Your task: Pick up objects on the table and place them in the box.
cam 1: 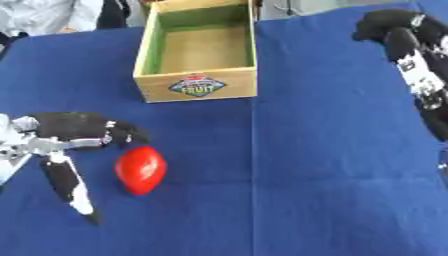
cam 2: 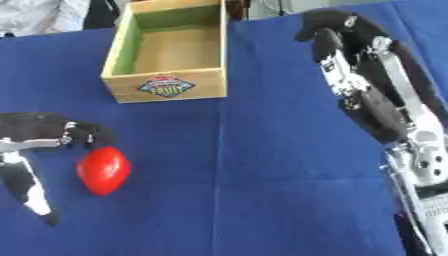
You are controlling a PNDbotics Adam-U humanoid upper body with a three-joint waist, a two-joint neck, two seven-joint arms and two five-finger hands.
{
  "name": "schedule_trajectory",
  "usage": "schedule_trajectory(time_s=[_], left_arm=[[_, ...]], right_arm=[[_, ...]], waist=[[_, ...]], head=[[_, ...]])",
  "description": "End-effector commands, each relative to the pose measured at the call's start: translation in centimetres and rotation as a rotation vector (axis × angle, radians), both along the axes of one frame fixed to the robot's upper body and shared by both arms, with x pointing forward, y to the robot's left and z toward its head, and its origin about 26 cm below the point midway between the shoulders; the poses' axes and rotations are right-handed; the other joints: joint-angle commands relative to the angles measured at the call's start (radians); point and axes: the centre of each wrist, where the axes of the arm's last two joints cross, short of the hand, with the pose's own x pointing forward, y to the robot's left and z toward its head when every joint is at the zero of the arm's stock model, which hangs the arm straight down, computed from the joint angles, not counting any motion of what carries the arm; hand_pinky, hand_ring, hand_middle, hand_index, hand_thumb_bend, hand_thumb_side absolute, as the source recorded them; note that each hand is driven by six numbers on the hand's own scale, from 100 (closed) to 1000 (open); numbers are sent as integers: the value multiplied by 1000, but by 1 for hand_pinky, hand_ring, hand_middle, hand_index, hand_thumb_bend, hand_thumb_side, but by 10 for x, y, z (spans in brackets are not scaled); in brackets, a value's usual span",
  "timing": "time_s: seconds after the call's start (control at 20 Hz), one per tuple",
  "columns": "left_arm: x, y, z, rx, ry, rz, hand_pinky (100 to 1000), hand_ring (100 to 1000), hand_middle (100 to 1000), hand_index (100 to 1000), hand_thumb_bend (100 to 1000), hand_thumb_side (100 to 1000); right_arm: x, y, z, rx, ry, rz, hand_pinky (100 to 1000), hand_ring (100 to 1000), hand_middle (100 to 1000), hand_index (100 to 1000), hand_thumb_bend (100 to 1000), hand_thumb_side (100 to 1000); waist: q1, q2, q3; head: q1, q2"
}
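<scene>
A red egg-shaped object (cam 1: 140, 170) lies on the blue cloth at the lower left. My left hand (cam 1: 70, 135) is spread open just left of and above it, fingers curving over its top and the thumb (cam 1: 74, 192) stretched down beside it; nothing is gripped. The wooden box (cam 1: 198, 86), open-topped with a green-tinted inside and a logo on its front wall, stands at the top centre and holds nothing that I can see. My right hand (cam 2: 350, 65) hangs above the cloth at the upper right, fingers relaxed and holding nothing.
The blue cloth (cam 1: 332, 175) covers the whole table, with a seam running down its middle. A person's light clothing (cam 1: 39, 15) shows at the far left edge behind the table.
</scene>
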Motion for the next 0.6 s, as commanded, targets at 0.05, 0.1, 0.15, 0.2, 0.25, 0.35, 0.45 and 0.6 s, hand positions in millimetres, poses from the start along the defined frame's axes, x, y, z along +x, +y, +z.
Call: schedule_trajectory(time_s=[0.05, 0.1, 0.15, 0.2, 0.25, 0.35, 0.45, 0.6], left_arm=[[1, 0, 9, 131, 32, -126, 546, 714, 912, 1000, 972, 454], [1, 0, 9, 129, 34, -130, 535, 701, 884, 1000, 973, 454], [1, 0, 9, 126, 34, -132, 515, 680, 848, 1000, 980, 451], [1, 0, 9, 123, 33, -133, 491, 652, 801, 990, 982, 449], [1, 0, 9, 121, 32, -133, 469, 633, 781, 976, 977, 448], [1, -1, 8, 117, 27, -135, 403, 569, 720, 939, 953, 439], [1, -2, 8, 110, 21, -136, 352, 519, 661, 910, 931, 430], [2, -2, 6, 109, 15, -132, 249, 444, 607, 879, 847, 412]], right_arm=[[-4, 1, 6, 6, -22, 13, 940, 873, 663, 815, 100, 748], [-4, 1, 6, 5, -22, 13, 940, 874, 663, 815, 100, 748], [-4, 1, 6, 5, -22, 12, 940, 874, 662, 814, 100, 747], [-4, 1, 6, 6, -21, 11, 940, 874, 662, 814, 100, 746], [-4, 0, 6, 6, -21, 9, 940, 874, 662, 814, 100, 745], [-4, 0, 6, 6, -19, 8, 940, 874, 661, 814, 100, 746], [-4, 1, 6, 6, -18, 9, 940, 874, 661, 813, 100, 745], [-4, 0, 6, 6, -17, 8, 940, 874, 661, 813, 100, 744]], waist=[[-1, -16, 1], [-2, -16, 1], [-2, -15, 1], [-2, -15, 1], [-2, -15, 1], [-2, -15, 1], [-2, -14, 1], [-2, -14, 1]], head=[[2, -10], [2, -10], [2, -10], [2, -9], [2, -10], [3, -9], [3, -9], [3, -10]])
